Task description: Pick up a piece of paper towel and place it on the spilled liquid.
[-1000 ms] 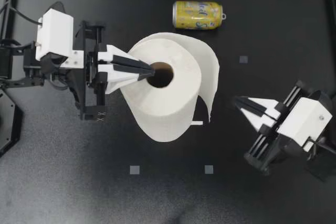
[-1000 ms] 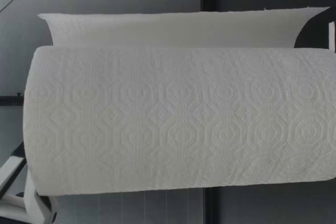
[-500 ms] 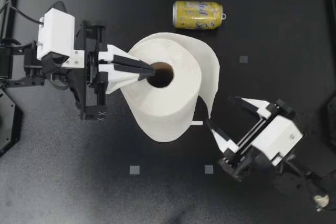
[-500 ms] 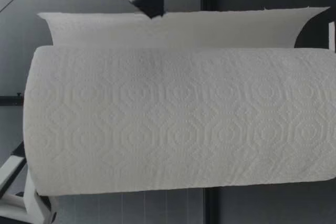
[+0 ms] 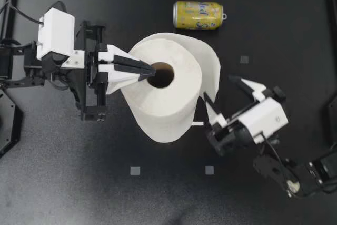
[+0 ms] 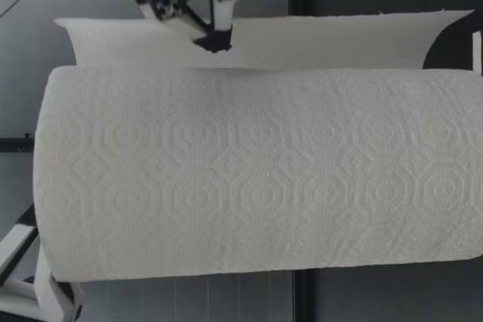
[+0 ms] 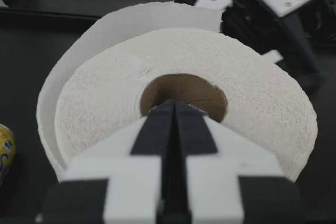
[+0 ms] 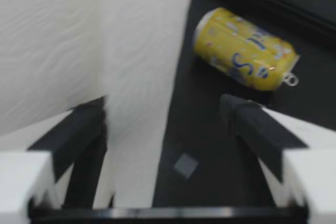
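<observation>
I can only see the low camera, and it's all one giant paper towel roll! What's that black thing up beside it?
Observer: That is my right gripper. The top view shows it open, and the loose sheet hanging off the roll sits between its fingers.
Operator: And the other one?
Observer: My left gripper is shut, right at the rim of the cardboard core on the roll's top.
Operator: Is there anything else I can't see?
Observer: A yellow can lies on its side, apart from the roll.
</observation>
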`<state>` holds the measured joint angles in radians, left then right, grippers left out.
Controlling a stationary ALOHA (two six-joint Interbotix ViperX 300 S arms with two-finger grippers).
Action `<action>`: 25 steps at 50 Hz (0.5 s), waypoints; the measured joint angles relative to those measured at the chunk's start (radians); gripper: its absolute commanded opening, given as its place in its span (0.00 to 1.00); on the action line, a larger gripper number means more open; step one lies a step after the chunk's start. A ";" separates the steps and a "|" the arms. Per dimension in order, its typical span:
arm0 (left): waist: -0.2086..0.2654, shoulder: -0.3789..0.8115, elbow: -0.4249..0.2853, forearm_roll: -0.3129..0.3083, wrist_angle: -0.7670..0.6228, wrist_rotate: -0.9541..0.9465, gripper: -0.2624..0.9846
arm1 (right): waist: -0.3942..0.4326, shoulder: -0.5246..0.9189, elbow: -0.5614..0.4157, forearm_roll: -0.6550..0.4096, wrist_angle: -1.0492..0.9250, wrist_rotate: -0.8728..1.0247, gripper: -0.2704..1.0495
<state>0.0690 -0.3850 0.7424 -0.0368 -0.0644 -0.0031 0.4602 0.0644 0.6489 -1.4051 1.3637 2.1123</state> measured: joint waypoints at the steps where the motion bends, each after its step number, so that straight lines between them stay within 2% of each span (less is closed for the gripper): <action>1: -0.002 0.000 0.000 0.000 0.000 -0.002 0.28 | -0.009 0.000 0.000 -0.002 0.000 -0.002 0.78; 12: -0.002 0.000 0.002 -0.002 0.000 -0.002 0.28 | -0.067 0.006 0.000 -0.026 -0.002 -0.002 0.77; 16: -0.002 0.000 0.002 0.000 0.000 0.000 0.28 | -0.081 0.008 -0.002 -0.055 -0.014 -0.002 0.72; 19: -0.002 0.000 0.003 -0.002 0.000 -0.002 0.28 | -0.084 0.008 0.000 -0.078 -0.026 -0.002 0.64; 25: -0.002 -0.002 0.005 -0.002 0.000 -0.002 0.28 | -0.086 0.008 -0.002 -0.087 -0.051 -0.003 0.37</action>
<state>0.0675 -0.3866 0.7470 -0.0383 -0.0644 -0.0046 0.3743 0.0721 0.6473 -1.4926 1.3131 2.1092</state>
